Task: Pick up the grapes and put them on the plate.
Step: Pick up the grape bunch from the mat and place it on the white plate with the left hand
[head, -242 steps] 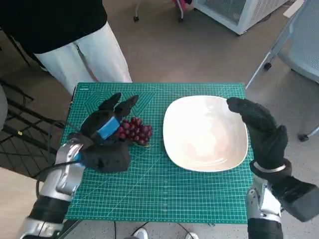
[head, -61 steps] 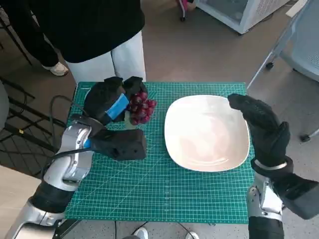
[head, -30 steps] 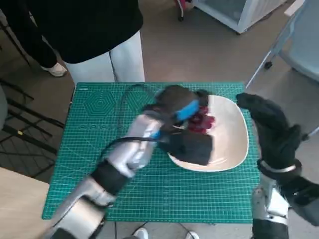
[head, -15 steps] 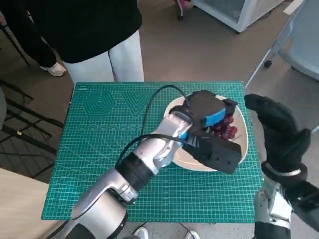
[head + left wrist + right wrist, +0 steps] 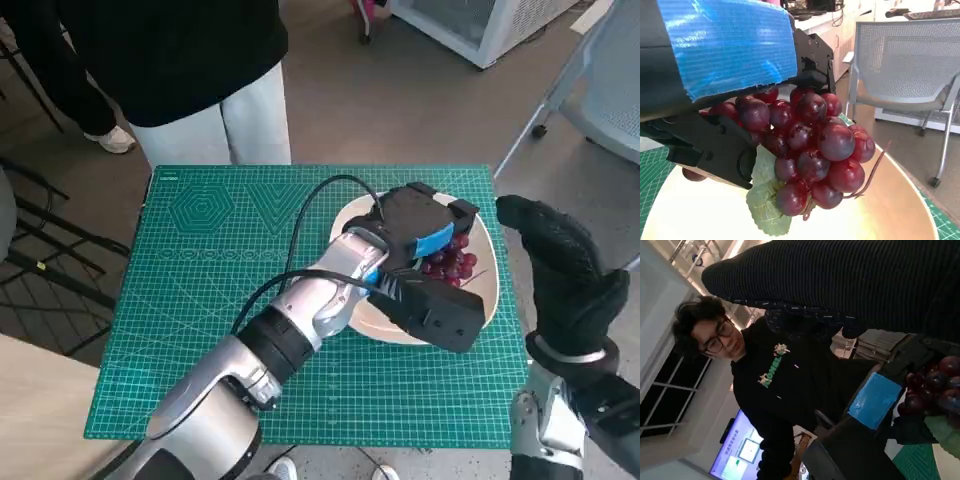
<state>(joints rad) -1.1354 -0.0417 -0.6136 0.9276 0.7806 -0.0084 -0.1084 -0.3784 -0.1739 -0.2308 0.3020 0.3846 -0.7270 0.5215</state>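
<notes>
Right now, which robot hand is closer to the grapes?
The left hand: it holds the grapes over the plate. The right hand hangs off to the side, past the plate's rim, touching nothing.

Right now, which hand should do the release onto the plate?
Left. The left hand already holds the grapes over the plate, so it probably only needs to lower and let go. The right hand hovers beside the plate's rim, holding nothing.
</notes>
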